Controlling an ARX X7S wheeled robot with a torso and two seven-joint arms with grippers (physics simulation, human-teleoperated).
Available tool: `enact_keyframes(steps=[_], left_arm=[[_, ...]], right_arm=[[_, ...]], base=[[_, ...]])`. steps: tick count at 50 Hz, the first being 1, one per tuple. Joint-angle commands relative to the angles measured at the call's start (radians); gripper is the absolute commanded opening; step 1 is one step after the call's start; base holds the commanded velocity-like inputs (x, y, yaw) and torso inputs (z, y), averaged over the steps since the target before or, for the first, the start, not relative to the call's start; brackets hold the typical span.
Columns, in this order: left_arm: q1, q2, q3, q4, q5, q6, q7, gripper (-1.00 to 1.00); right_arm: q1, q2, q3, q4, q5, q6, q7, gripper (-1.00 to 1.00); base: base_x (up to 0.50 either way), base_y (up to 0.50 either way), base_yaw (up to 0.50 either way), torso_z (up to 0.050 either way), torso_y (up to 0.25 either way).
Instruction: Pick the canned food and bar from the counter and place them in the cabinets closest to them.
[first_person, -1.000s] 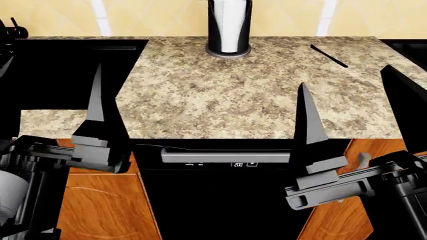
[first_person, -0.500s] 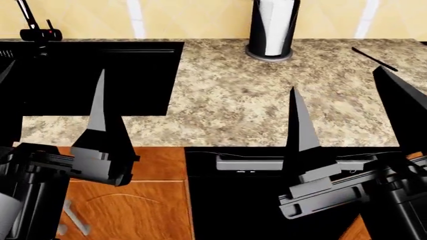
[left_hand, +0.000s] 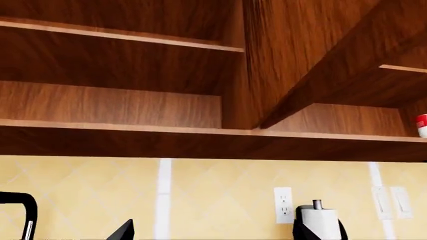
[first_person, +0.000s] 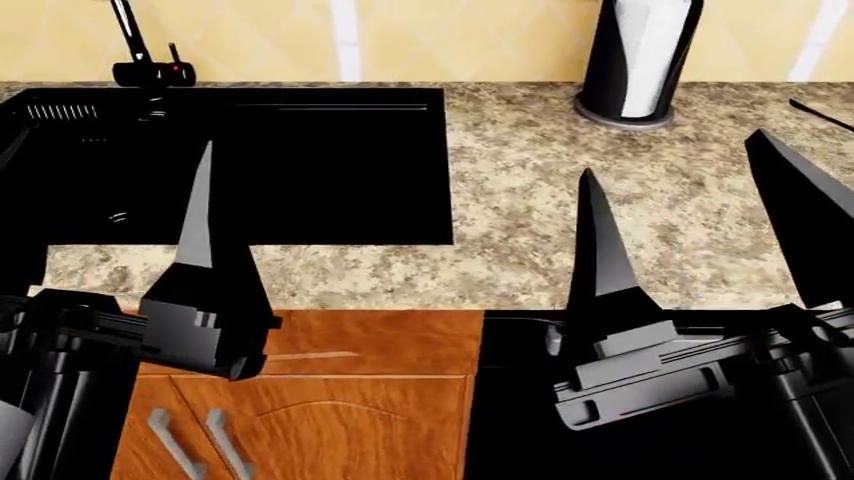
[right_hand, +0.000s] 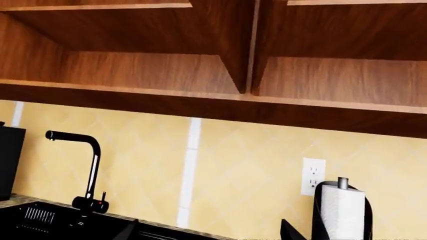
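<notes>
A small red-and-white can (left_hand: 421, 125) stands on an upper cabinet shelf (left_hand: 200, 131), cut by the left wrist view's edge. The bar is out of view. My left gripper (first_person: 100, 190) is open and empty over the sink's front edge; one finger (first_person: 200, 200) shows clearly. My right gripper (first_person: 697, 225) is open wide and empty above the speckled counter (first_person: 534, 200). Both wrist views face the yellow wall and open wooden upper cabinets (right_hand: 240, 75). Lower cabinet fronts (first_person: 334, 420) with grey handles sit below the counter.
A black sink (first_person: 267, 160) with a black faucet (first_person: 147, 60) fills the left of the counter. A paper-towel roll in a black holder (first_person: 638, 60) stands at the back. A thin black strip (first_person: 821, 112) lies far right. The black dishwasher front (first_person: 521, 420) is lower right.
The head view has swung left: the sink and faucet have come into view, and the paper-towel roll and black strip have slid right. Both grippers stay open, in the same pose.
</notes>
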Motion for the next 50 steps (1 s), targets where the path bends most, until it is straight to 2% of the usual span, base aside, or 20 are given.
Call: enact_keyframes(steps=[1, 50], left_arm=[[-0.005, -0.023, 0.022, -0.007, -0.007, 0.025, -0.017, 1.0], [-0.022, -0.105, 0.091, -0.01, -0.01, 0.098, -0.082, 1.0]], right_arm=[[-0.009, -0.001, -0.032, 0.0, -0.047, 0.0, 0.0, 1.0], [0.009, 0.017, -0.093, 0.0, -0.093, 0.0, 0.0, 1.0]], base=[[0.0, 0.5, 0.0, 0.0, 0.0], [0.03, 0.5, 0.0, 0.0, 0.0]])
